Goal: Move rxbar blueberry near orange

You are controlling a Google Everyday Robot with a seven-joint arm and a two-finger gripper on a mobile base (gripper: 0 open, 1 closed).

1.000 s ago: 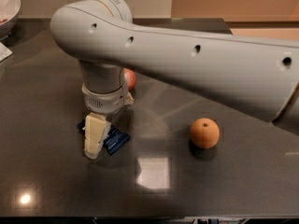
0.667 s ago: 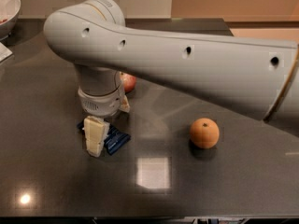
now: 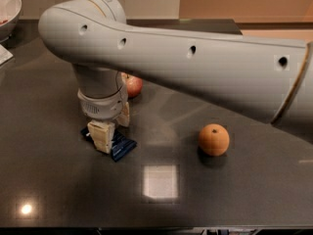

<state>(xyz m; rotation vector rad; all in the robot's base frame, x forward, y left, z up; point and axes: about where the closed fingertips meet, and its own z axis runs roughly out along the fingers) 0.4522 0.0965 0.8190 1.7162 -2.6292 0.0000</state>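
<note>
The rxbar blueberry (image 3: 122, 147) is a dark blue wrapper lying flat on the dark table (image 3: 58, 190), left of centre. My gripper (image 3: 114, 137) points down over it with its cream fingers (image 3: 102, 135) open. One finger stands on the bar's near side and the other on its far side, so the middle of the bar is hidden. The orange (image 3: 213, 139) sits on the table to the right, well apart from the bar. My large white arm (image 3: 195, 67) crosses the view above both.
A red-yellow apple (image 3: 132, 84) sits just behind the gripper, partly hidden by the wrist. A white bowl (image 3: 7, 9) stands at the far left back corner. A bright light reflection (image 3: 160, 181) shows on the table in front.
The arm has swung slightly left and lower over the bar. The bar and the orange have not moved.
</note>
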